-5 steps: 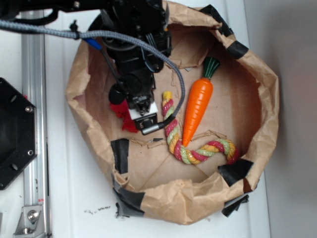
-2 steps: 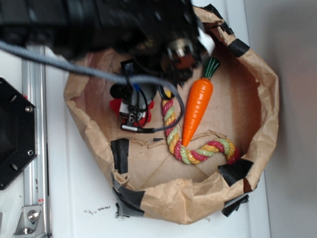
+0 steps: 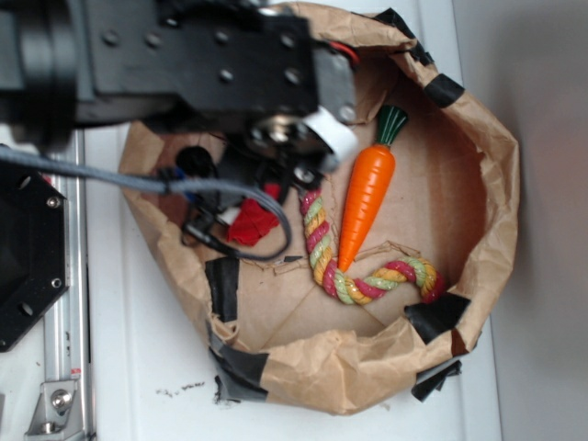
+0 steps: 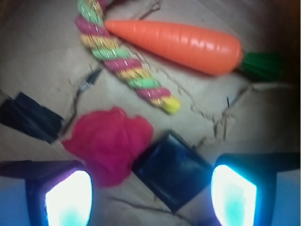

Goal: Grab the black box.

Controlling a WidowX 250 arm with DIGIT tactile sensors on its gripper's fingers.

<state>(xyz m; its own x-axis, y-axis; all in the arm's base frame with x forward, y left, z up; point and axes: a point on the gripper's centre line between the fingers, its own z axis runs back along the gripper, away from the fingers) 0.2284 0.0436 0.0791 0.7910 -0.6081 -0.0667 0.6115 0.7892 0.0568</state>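
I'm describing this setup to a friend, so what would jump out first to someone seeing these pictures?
The bright orange carrot toy stands out, lying inside the crumpled brown paper basket beside a multicoloured rope. In the wrist view, the open gripper hovers above the black box, which touches a red paper ball.

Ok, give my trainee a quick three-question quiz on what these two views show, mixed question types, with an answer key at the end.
1. True or false: in the wrist view the gripper is already shut on the black box.
2. Multiple choice: what touches the black box's left edge? A) toy carrot B) red paper ball C) rope toy
3. Fill in: everything sits inside a brown ____ bag patched with black tape.

Key:
1. False; the fingers stand open either side of the box.
2. B.
3. Paper.
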